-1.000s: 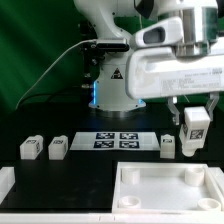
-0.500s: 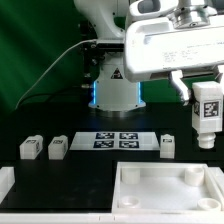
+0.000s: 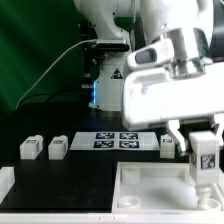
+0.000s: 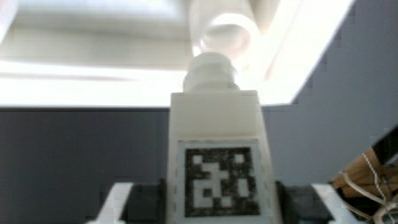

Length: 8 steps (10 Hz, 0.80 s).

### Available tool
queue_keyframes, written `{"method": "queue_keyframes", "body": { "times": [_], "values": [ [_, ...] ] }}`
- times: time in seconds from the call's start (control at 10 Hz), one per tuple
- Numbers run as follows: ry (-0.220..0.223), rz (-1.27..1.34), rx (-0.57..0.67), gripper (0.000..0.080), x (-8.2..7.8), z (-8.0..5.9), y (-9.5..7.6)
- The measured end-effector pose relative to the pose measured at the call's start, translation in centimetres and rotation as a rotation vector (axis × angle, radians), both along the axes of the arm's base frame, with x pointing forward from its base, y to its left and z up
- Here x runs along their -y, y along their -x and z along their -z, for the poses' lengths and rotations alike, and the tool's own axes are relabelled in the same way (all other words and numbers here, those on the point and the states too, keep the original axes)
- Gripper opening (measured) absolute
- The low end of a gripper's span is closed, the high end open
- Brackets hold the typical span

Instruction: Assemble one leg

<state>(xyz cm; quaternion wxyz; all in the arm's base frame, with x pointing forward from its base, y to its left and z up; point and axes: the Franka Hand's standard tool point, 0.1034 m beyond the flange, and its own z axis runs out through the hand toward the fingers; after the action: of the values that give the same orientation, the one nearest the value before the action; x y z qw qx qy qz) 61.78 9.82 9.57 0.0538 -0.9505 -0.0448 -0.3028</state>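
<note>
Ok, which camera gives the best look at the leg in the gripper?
The wrist view: the leg fills the frame, tag facing the camera, though blurred. The exterior view shows it small, upright in the gripper.

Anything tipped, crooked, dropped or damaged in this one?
Nothing stands out. One leg is held upright and straight between the jaws, above the tray. The three other legs lie on their sides on the table.

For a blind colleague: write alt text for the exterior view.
The tool holds a tagged leg over the tray, at the exterior view's right. Three more legs lie on the table beside the marker board.
</note>
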Motion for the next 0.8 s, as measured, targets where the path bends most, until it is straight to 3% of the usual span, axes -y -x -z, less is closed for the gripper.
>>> {"method": "queue_keyframes", "body": {
  "times": [0.3, 0.8],
  "values": [
    [-0.016, 0.012, 0.007, 0.0291, -1.09, 0.54, -0.69],
    [-0.014, 0.007, 0.003, 0.0291, -1.24, 0.54, -0.61]
  ]
}}
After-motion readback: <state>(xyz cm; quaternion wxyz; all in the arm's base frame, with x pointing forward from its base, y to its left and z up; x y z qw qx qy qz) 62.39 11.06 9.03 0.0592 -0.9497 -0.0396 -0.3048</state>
